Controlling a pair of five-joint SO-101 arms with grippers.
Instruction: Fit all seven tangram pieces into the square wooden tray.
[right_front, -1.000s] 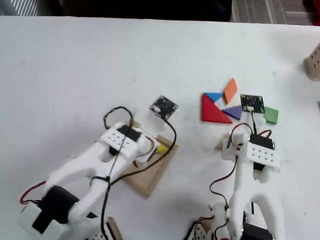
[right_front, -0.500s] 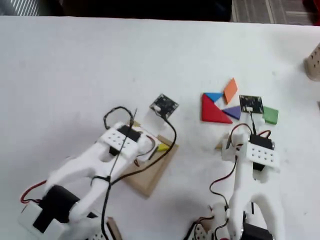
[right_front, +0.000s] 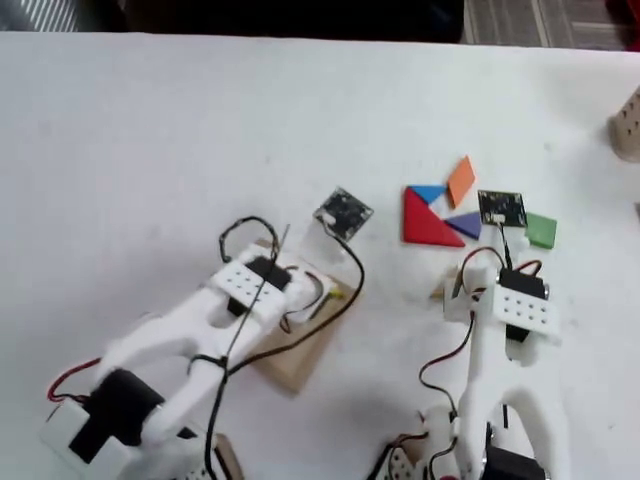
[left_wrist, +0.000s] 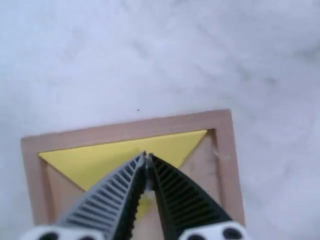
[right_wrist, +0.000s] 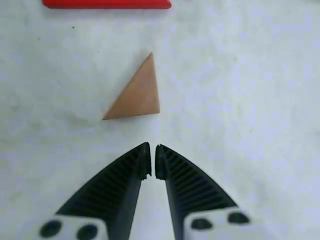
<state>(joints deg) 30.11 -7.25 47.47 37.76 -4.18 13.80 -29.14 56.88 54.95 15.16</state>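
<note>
1. Since the earlier high views the left arm (right_front: 200, 330) has shifted a little toward the loose pieces, carrying its wrist camera board (right_front: 343, 213) with it. The right arm (right_front: 505, 340) has not moved.
2. The left pincer (left_wrist: 146, 157) is closed, its tips meeting with nothing between them, right over the yellow triangle (left_wrist: 90, 161). That piece lies flat in the tray (left_wrist: 125, 129), its long edge against one inner wall.
3. The right pincer (right_wrist: 150, 150) is all but closed, with a sliver of gap and nothing held. It sits near a tan triangle (right_wrist: 137, 95) on the table (right_front: 150, 130).
4. Outside the tray are the red triangle (right_front: 425, 222), blue piece (right_front: 428, 192), orange piece (right_front: 461, 180), purple piece (right_front: 465, 224) and green piece (right_front: 541, 230).
5. The pieces look thin, stiff, light and smooth. I judge they may skid when nudged, so pinch across two opposite edges near the middle, not at a corner.
</note>
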